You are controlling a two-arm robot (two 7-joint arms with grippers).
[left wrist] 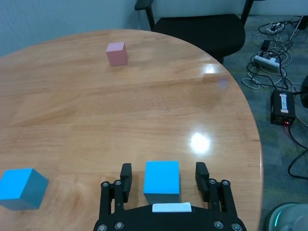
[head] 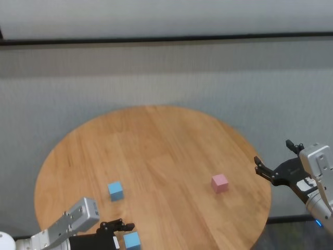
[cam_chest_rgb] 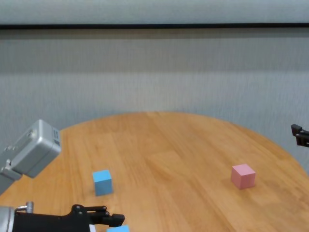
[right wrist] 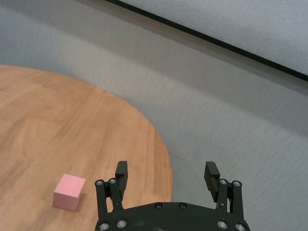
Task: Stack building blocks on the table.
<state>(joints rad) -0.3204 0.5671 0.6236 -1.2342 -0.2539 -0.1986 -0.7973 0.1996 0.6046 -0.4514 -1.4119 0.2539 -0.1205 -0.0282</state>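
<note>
On round wood table [head: 171,140], grey wall behind: both jaws apart, nothing held.

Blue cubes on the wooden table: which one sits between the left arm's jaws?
The small matte light blue cube nearest the table's near edge; the other light blue cube sits apart, outside the left gripper.

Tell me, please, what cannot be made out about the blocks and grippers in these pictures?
- Near blue block: head view's bottom edge cuts it; in the chest view only its top shows.
- Left gripper: its fingers flank that block with gaps showing, but the wrist view cannot settle whether it rests on the table.
- Right gripper: open beyond the table edge; the chest view's right edge cuts it.
- Pink block's and far blue block's hidden faces: unseen.
</note>
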